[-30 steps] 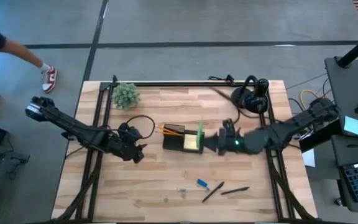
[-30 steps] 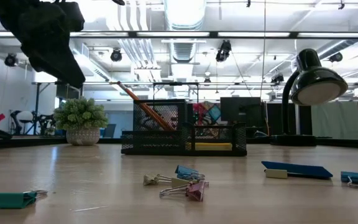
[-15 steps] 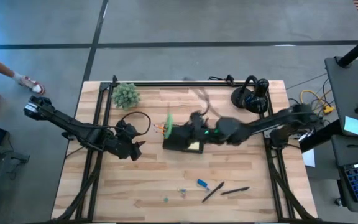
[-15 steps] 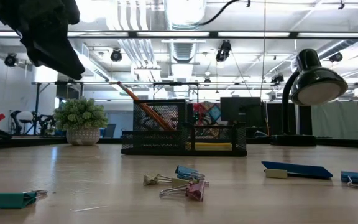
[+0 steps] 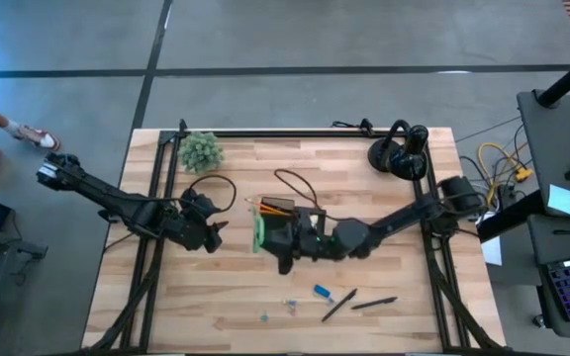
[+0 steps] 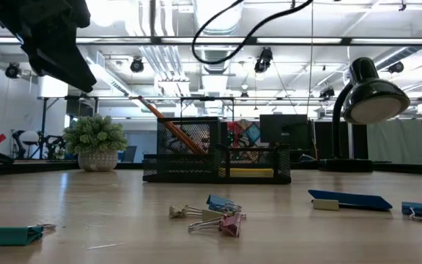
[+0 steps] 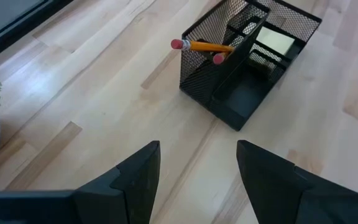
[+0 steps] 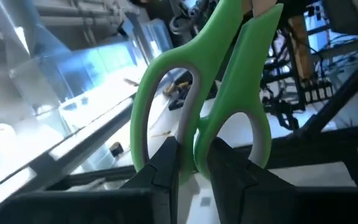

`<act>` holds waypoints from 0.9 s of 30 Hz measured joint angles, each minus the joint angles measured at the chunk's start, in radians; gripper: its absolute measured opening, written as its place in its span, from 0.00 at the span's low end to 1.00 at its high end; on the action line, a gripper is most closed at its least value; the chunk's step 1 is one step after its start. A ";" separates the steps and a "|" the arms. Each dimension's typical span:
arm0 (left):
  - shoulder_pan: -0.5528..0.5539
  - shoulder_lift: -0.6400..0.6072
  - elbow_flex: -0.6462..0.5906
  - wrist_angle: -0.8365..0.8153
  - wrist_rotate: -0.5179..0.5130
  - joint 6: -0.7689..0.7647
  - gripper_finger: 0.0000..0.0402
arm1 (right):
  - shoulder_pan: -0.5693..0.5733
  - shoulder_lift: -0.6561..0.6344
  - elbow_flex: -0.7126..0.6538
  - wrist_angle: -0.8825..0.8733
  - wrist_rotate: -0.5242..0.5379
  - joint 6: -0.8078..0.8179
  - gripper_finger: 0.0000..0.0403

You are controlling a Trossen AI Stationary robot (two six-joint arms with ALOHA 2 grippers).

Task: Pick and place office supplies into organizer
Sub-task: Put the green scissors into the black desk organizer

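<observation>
Nearest the low camera, loose binder clips lay on the pale wooden counter [image 6: 108, 220]: a teal one [image 6: 9, 235] far to one side, a pink-and-metal cluster [image 6: 215, 220] in the middle, and a flat blue piece [image 6: 349, 200] beyond. All were untouched, so sorting looked only partly done.

From above, two slim black pens [image 5: 356, 303] and a small blue clip [image 5: 322, 292] lay near the front edge, well apart from the tray.

Mid-counter stood the black wire-mesh organizer tray [image 7: 247, 62]. Orange pencils with pink erasers [image 7: 201, 46] leaned out of its tall compartment, propped by the mesh wall. A square yellow sticky-note pad [image 7: 273, 42] lay flat in a low compartment.

The right end effector [image 5: 305, 240] reached across the organizer, fingers [image 8: 166, 163] clamped on the green-handled scissors [image 8: 204, 93]. They were held by the handles, blades outward. In the high view the scissors showed at the organizer's left side, held off the counter. My guess: this grip let them drop blade-first into a compartment.

The left end effector [image 7: 197, 177] hovered left of the organizer, fingers spread wide with nothing between them, apparently waiting clear.

Farther back stood a small green potted plant [image 6: 95, 143] and a black desk lamp [image 6: 372, 92].
</observation>
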 joint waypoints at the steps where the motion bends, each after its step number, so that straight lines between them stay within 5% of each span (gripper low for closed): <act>1: 0.000 0.001 0.000 0.001 0.000 0.000 0.49 | 0.011 -0.003 -0.005 0.001 0.038 -0.001 0.13; 15: 0.000 0.002 0.000 0.003 0.008 0.002 0.49 | 0.039 -0.002 -0.083 -0.136 0.325 0.144 0.13; 27: 0.000 0.002 0.000 0.003 0.014 0.003 0.49 | 0.004 -0.002 -0.147 -0.173 0.367 0.256 0.13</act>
